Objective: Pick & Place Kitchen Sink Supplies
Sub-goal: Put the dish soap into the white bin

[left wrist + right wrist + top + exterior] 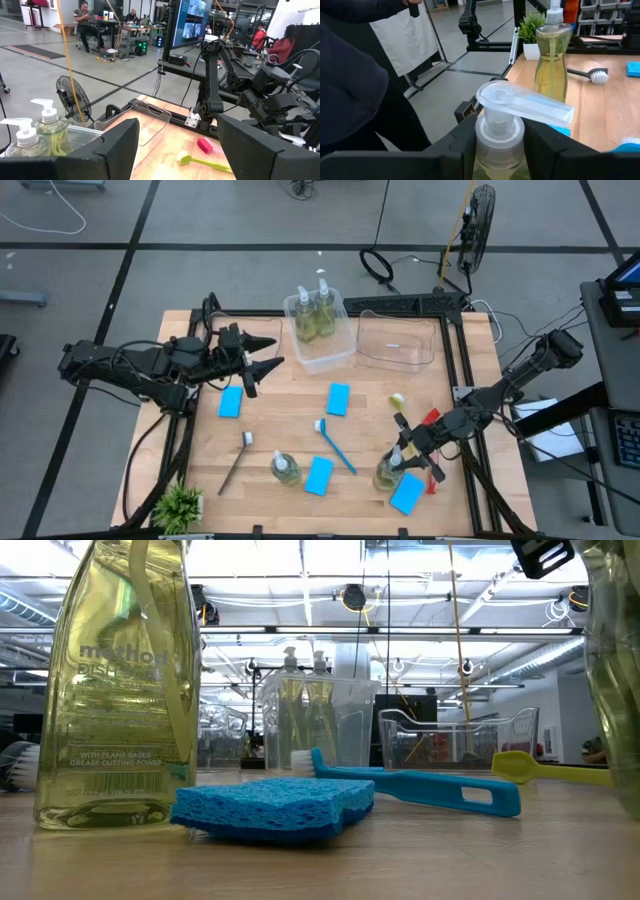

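High view: wooden table (pixel 300 435), grey tiled floor (pixel 200 240), fan (pixel 478 225) behind.

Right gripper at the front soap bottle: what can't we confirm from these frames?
- Contact: right wrist view shows the right gripper fingers flanking the soap bottle neck; whether the pads touch is hidden by the pump collar.
- Bottle base: cut off at that view's edge; lift unknown.
- High view: the bottle is mostly visible, the fingers astride the pump head, but pad contact is too small to read.
- Red brush: partly under the arm.
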Controlling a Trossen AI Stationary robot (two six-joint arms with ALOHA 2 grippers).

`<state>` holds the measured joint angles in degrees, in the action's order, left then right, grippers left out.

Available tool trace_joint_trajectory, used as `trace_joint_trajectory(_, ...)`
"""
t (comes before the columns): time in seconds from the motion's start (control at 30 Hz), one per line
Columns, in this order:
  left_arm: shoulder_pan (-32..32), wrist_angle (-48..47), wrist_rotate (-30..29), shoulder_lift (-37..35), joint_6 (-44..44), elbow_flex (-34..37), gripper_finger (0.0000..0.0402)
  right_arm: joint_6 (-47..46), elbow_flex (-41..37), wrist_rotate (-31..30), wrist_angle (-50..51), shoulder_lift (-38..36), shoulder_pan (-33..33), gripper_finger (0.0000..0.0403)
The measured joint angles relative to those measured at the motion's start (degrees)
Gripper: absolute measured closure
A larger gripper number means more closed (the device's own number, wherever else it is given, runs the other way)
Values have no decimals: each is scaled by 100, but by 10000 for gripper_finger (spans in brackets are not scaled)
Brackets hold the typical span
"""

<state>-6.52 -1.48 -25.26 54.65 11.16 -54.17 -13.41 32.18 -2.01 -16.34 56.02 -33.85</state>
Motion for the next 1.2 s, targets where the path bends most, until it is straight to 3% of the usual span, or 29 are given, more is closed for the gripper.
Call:
trace_joint_trajectory(0.6, -2, 0, 20, -1, 362, 0, 133, -676, -22, -143, -133, -393, 278, 293)
trace_joint_trajectory(0.9, 0, 1, 20, 1, 1013, 0, 133, -844, -15, -140, -277, -656, 633, 292)
trace_joint_trajectory(1.2, 0, 536, 20, 149, 1026, 0, 133, -812, 283, -118, -367, -812, 1137, 292)
